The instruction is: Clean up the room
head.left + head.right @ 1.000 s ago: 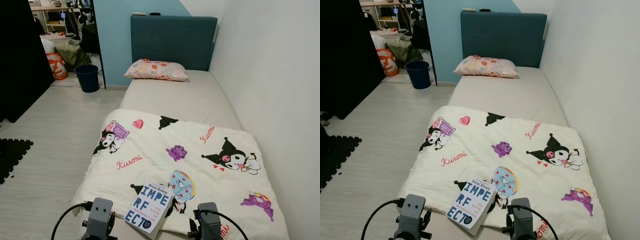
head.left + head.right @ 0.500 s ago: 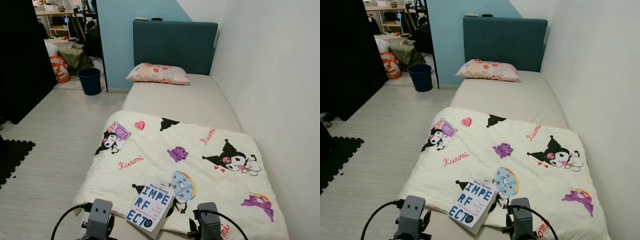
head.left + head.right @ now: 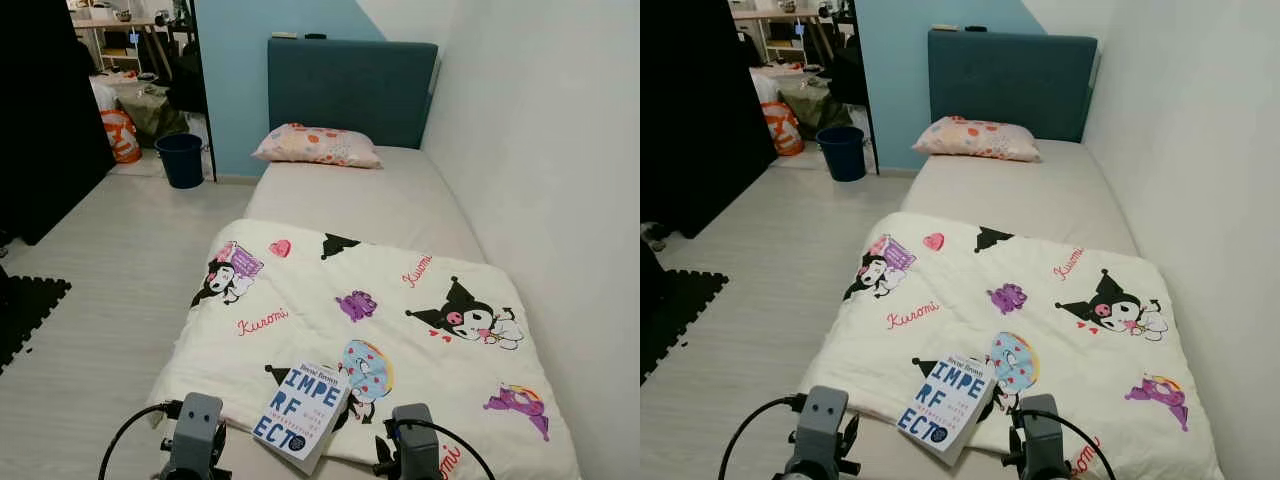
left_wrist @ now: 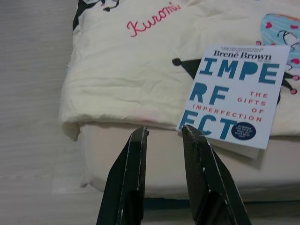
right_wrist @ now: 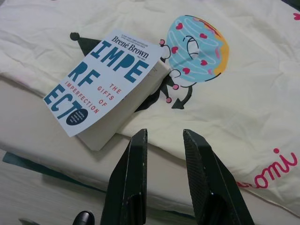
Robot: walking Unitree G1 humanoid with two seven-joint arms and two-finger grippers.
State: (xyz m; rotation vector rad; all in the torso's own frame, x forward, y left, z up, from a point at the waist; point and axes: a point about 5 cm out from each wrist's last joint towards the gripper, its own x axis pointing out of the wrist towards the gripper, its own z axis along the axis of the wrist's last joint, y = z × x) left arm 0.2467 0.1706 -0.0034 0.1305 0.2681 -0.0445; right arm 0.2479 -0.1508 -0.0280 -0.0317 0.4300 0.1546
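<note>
Facing the bed (image 3: 400, 205), I hold both grippers low at its foot end, short of the mattress edge. My left gripper (image 4: 163, 133) has its two black fingers parted with a narrow gap and nothing between them; my right gripper (image 5: 164, 136) is parted the same way, also empty. The book (image 3: 300, 415), white with blue lettering, lies on the cream cartoon-print blanket (image 3: 420, 320) at the foot end of the bed, its lower corner overhanging the blanket's edge. It sits between my two grippers, touching neither. A pillow (image 3: 316, 146) rests at the far end of the bed, against the teal headboard (image 3: 350, 85).
</note>
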